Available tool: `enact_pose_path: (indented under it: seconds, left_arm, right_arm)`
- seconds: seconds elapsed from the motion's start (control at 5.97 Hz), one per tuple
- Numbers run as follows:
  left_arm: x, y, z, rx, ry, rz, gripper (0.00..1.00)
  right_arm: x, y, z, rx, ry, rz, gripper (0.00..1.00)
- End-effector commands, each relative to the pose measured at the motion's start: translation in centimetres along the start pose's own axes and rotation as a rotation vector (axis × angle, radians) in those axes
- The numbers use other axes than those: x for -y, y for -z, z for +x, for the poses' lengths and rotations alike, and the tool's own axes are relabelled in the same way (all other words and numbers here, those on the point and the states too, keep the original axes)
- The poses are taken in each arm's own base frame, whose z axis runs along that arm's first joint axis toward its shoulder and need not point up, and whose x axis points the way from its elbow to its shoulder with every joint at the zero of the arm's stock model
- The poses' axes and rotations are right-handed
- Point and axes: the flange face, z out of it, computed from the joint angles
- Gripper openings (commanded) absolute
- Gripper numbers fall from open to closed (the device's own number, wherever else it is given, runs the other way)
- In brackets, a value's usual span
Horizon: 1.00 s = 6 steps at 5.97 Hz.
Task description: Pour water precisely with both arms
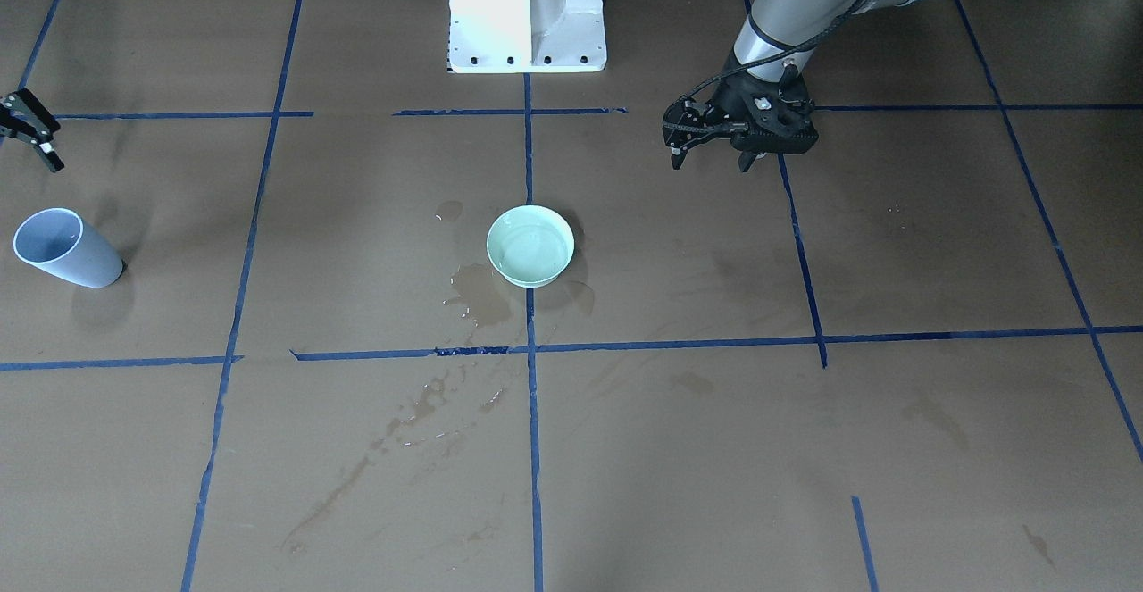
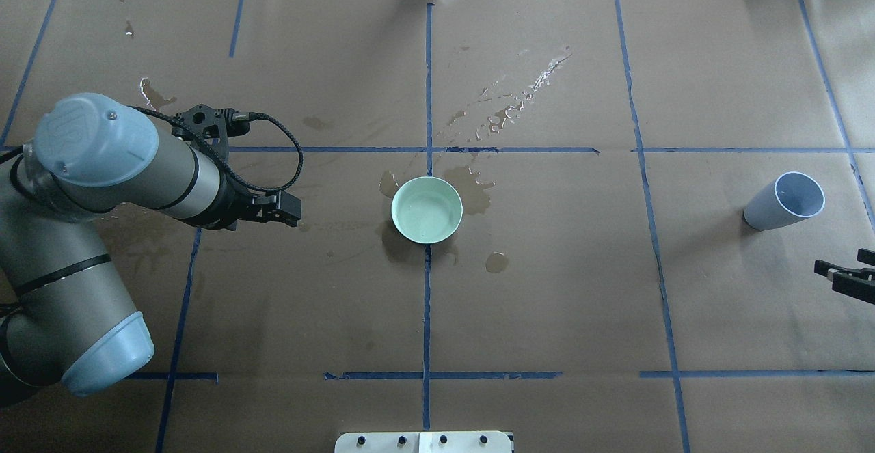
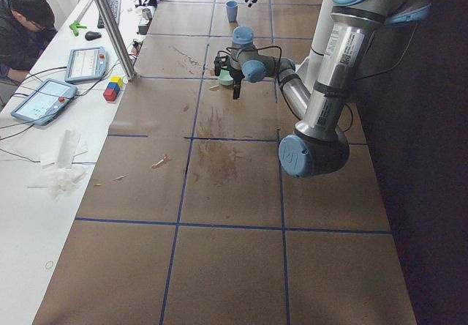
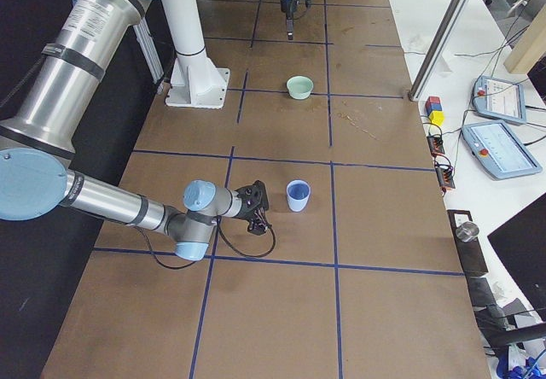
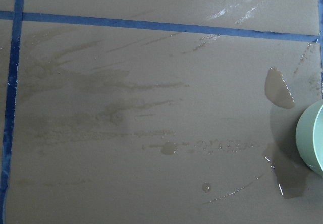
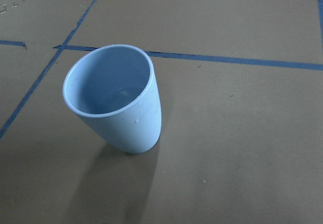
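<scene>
Left arm: the left arm point(image 2: 89, 186) fills the near corner of the overhead view, elbow cap large in front, its wrist out over the brown-papered table point(image 2: 547, 303).
Left pincer: the left gripper point(image 1: 711, 162) hangs above the paper with its fingers spread and nothing between them. From overhead the wrist hides most of it.
Bowl: a pale green bowl point(image 2: 426, 210) sits on the centre tape line, well apart from both grippers. The left wrist camera catches only a sliver of its rim at the frame edge.
Water: the water point(image 1: 532, 248) shows as a faint sheen inside the bowl. There are also puddles point(image 2: 473, 190) touching the bowl's foot and a streak of drops point(image 2: 519, 98) running away across the paper.
Cup: a pale blue cup point(image 6: 118, 100) stands upright on the paper, far off to the robot's right. Whether any liquid lies at its bottom, I cannot tell.
Right pincer: the right gripper point(image 2: 842, 265) is near the cup but not touching it. The frame edge cuts it off, and its two fingers look parted, gripping nothing.
Right arm: the right arm point(image 4: 119, 204) reaches low across the table in the right-side view.
</scene>
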Motion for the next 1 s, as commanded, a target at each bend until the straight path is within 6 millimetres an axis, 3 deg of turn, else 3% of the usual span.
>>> enact_pose_path:
  seconds: [0.0, 0.17, 0.33, 0.5, 0.84]
  left_arm:
    - [0.0, 0.0, 0.0, -0.001, 0.000, 0.000, 1.00]
    - [0.0, 0.0, 0.0, -0.001, 0.000, 0.000, 1.00]
    - [0.0, 0.0, 0.2, -0.002, -0.002, 0.000, 1.00]
    - [0.0, 0.1, 0.6, -0.008, 0.027, 0.002, 1.00]
    - [0.0, 0.0, 0.9, -0.010, 0.029, 0.001, 1.00]
  right_arm:
    - [2.6, 4.0, 4.0, 0.019, 0.004, -0.030, 1.00]
    - [4.1, 6.1, 6.6, -0.003, 0.017, -0.057, 1.00]
    - [6.2, 6.6, 8.6, -0.043, 0.033, -0.085, 1.00]
    - [6.4, 6.0, 10.3, -0.099, 0.001, -0.166, 1.00]
    - [10.1, 4.0, 13.1, -0.127, 0.044, -0.341, 1.00]
